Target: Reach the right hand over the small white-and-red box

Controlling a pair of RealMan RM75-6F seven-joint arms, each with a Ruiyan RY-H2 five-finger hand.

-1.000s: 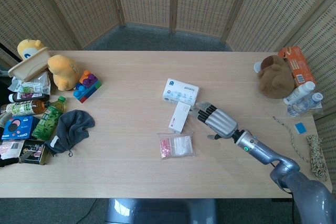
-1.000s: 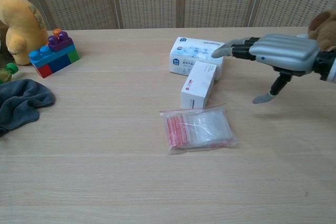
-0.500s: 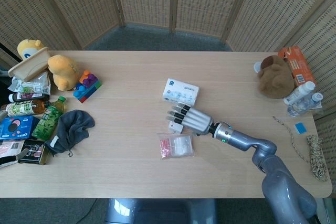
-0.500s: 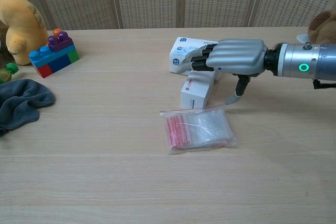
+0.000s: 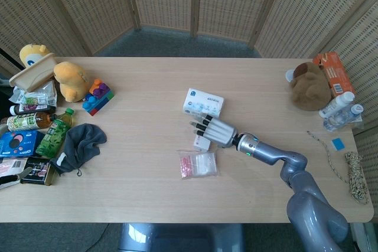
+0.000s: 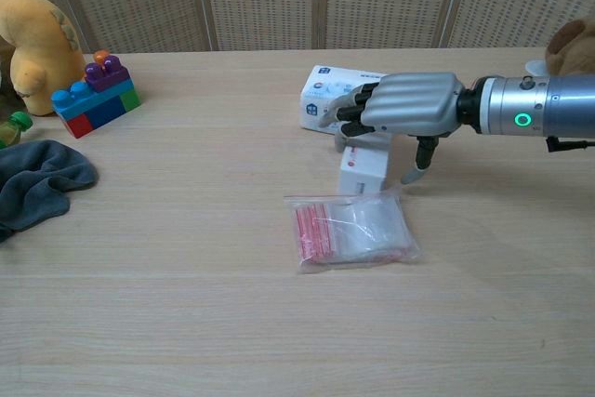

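Observation:
The small white-and-red box (image 6: 364, 174) lies mid-table, just in front of a white-and-blue tissue pack (image 6: 327, 96). My right hand (image 6: 400, 109) hovers palm down over the box's far end, fingers stretched out to the left and apart. Its thumb hangs down beside the box's right side. Nothing is in its grasp. In the head view the right hand (image 5: 214, 131) covers most of the box (image 5: 202, 143), of which only the near end shows. The left hand just shows at the left edge of the head view.
A clear zip bag (image 6: 351, 228) with red contents lies just in front of the box. Toy bricks (image 5: 97, 97), a yellow plush (image 5: 69, 81), a grey cloth (image 5: 80, 144) and bottles crowd the left edge. A brown plush (image 5: 309, 87) and an orange box (image 5: 333, 72) sit far right.
The right hand has swept left from beside the box to over it. The box's near end has shifted slightly right, so it now lies straighter.

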